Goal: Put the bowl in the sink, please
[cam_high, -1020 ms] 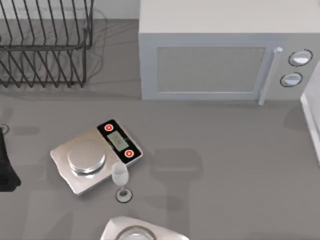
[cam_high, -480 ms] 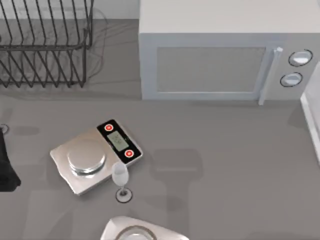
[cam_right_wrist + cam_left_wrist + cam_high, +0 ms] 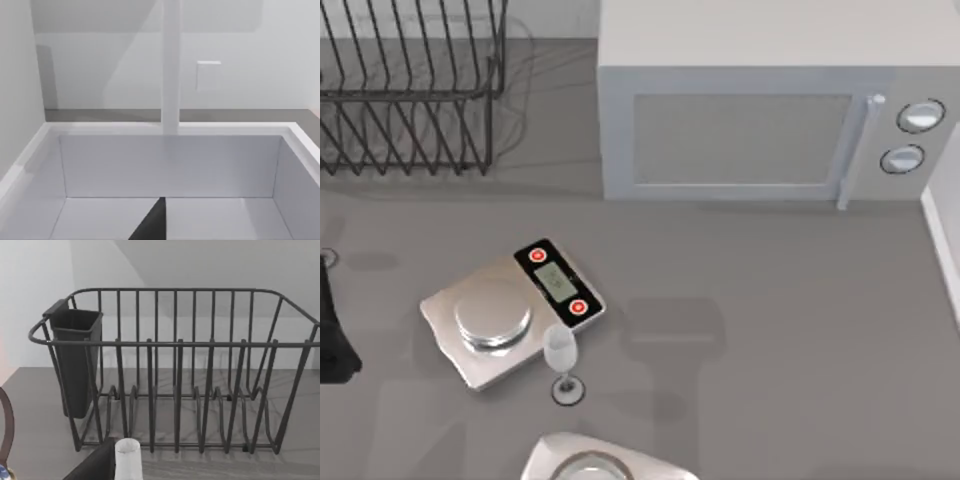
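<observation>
Bowl (image 3: 4,432) rim beside rack (image 3: 175,370); no legible txt.

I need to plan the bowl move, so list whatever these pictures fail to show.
Bowl: left wrist view, a sliver of rim shows; the picture's edge cuts off the rest.
Sink: top view, the right edge cuts off all but a strip of wall.
Pale object: top view, the bottom edge cuts it; cannot tell what it is.
</observation>
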Available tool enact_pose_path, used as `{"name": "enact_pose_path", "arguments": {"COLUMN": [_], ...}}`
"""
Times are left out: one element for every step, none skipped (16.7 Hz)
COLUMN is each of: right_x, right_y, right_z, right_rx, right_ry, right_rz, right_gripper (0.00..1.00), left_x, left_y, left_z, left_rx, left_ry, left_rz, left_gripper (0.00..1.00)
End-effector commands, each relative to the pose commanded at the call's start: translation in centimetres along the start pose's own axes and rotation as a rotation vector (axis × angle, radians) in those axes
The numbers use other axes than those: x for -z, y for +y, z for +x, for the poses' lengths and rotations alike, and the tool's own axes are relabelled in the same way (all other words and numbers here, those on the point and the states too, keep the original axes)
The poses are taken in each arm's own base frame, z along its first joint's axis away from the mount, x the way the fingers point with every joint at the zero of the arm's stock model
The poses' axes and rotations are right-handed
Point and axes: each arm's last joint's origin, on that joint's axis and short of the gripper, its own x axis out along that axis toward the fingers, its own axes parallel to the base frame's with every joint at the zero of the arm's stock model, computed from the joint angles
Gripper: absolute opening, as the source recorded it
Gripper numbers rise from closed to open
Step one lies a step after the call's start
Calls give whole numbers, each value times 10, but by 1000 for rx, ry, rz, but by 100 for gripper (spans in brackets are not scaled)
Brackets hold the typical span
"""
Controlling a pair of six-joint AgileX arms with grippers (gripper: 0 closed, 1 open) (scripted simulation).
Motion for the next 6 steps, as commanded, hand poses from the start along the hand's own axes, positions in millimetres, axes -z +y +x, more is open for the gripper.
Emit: {"name": "enact_pose_path", "arguments": {"right_x": [0,0,0,0,0,0], "right_y": [0,0,0,0,0,0], "right_z": [0,0,0,0,0,0], "right_rx": [0,0,0,0,0,0], "right_ry": [0,0,0,0,0,0], "right_rz": [0,0,0,0,0,0], "right_gripper": [100,100,100,100,100,100], "left_x": [0,0,0,0,0,0], "left_y": [0,0,0,0,0,0], "left_z": [0,0,0,0,0,0], "left_rx": [0,0,0,0,0,0], "left_ry": [0,0,0,0,0,0], "left_rz": [0,0,0,0,0,0], "left_gripper": [100,100,100,100,100,100]}}
